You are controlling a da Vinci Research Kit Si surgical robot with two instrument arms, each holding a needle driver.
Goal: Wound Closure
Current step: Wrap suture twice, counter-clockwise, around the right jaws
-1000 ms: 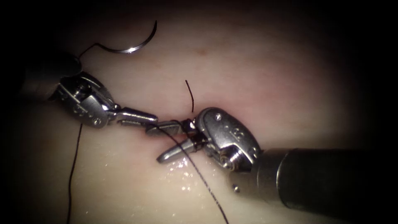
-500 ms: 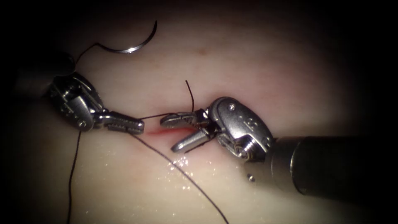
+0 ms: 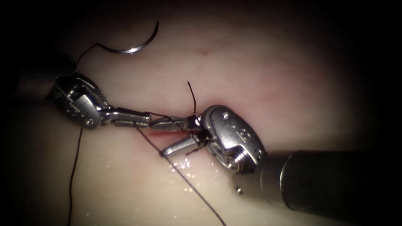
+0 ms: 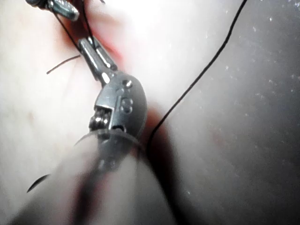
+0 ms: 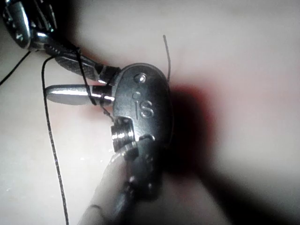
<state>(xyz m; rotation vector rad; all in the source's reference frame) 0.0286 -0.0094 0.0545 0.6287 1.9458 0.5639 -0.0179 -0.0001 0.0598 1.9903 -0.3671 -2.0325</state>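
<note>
The needle (image 3: 133, 47) lies loose on the tissue (image 3: 259, 71), left of the cut (image 3: 167, 134). Left tool (image 3: 127, 118) pinches the thread (image 3: 184, 178), limp and slippery; right tool (image 3: 169, 136) gapes, holding nothing.

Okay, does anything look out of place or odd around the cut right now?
The needle lies loose on the tissue, far up and left of the cut; neither tool holds it. The thread is wound around the right tool's open jaws. The left tool is shut on thread.
</note>
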